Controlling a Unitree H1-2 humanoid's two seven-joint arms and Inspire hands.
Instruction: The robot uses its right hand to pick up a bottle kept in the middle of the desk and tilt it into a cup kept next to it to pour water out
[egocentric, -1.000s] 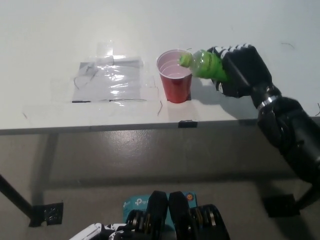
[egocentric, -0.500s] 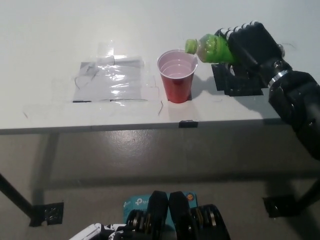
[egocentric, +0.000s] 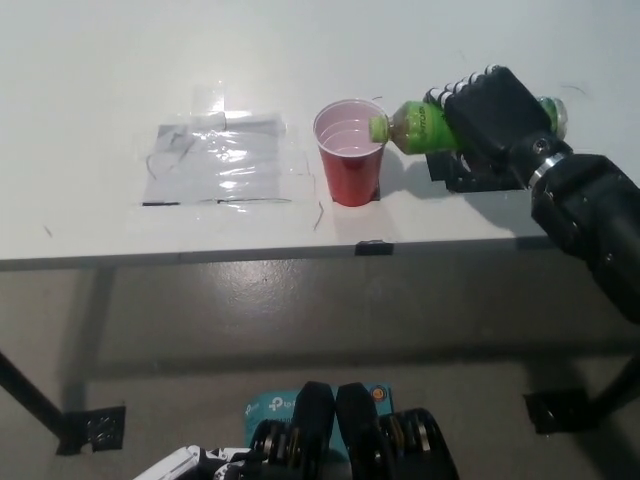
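The white worktop (egocentric: 420, 40) fills the upper half of my view, its front edge running across just below the middle. Taped flat on it, left of centre, lies a sheet of clear plastic film (egocentric: 220, 160), wrinkled and shiny, in the same spot as half a second ago.

My black right arm (egocentric: 590, 225) comes in from the right, lower and more level than it was a moment ago. My right hand (egocentric: 490, 115) is wrapped around the green bottle (egocentric: 420, 122), my fingers (egocentric: 462, 90) closed over its body so only the neck end and a bit of the base past my hand show. The bottle lies nearly on its side, cap end pointing left.

The red cup (egocentric: 350, 155) stands upright on the worktop just right of the film, unmoved, its pale inside visible. Half a second ago the bottle's green cap (egocentric: 379, 127) hung above and just behind the cup's right rim; now it has dropped and sits at the right rim itself, though I cannot tell whether it touches. I cannot see any water running.

A small dark tab (egocentric: 374, 245) sits on the worktop's front edge below the cup.

My black and white left hand (egocentric: 185, 466) rests at the bottom edge, lower left, barely in view; I cannot tell how it is set.
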